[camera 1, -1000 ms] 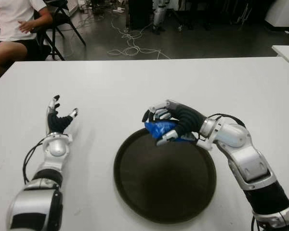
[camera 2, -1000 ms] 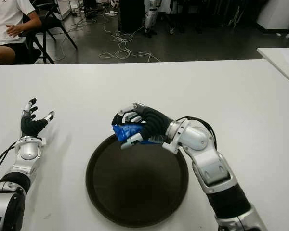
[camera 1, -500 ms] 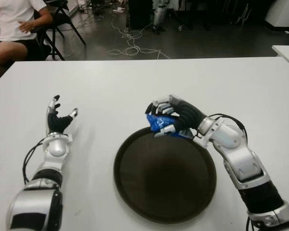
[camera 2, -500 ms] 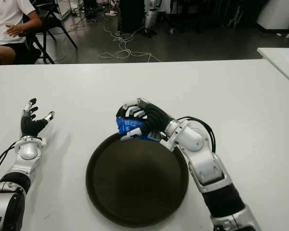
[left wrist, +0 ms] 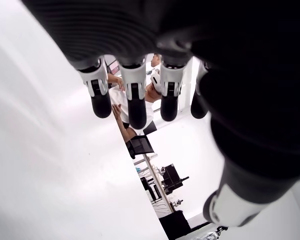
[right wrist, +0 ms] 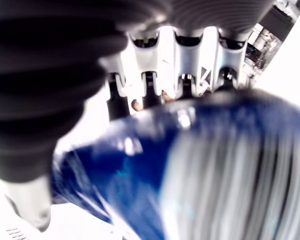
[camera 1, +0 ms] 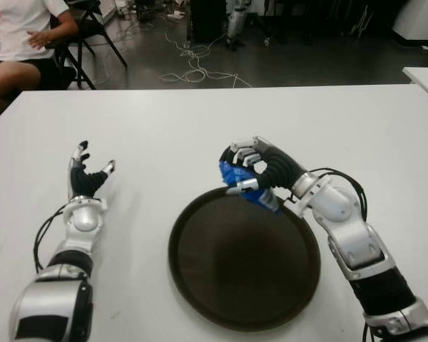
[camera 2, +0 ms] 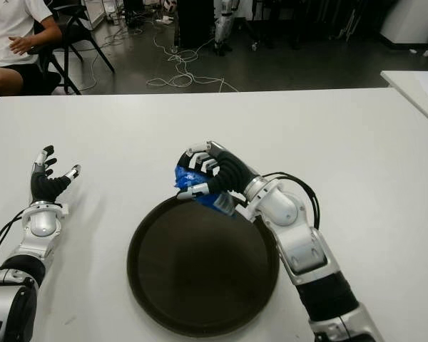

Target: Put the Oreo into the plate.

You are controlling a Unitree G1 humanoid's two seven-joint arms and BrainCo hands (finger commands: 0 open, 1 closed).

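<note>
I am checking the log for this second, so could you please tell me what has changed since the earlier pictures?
The right hand, shut on the blue Oreo pack throughout, has drawn back from over the plate towards its far rim and turned, so the pack now hangs more upright above that rim. Nothing was let go. The plate, the open left hand and the seated person stayed as they were.

A white table [camera 1: 200, 121] fills the foreground — beyond it a dark floor [camera 1: 285, 64] strewn with loose white cables [camera 1: 192, 64]. A person [camera 1: 18, 43] sits on a black chair [camera 1: 93, 28] (far left). Another white table's corner [camera 1: 424, 75] shows at right.
</note>
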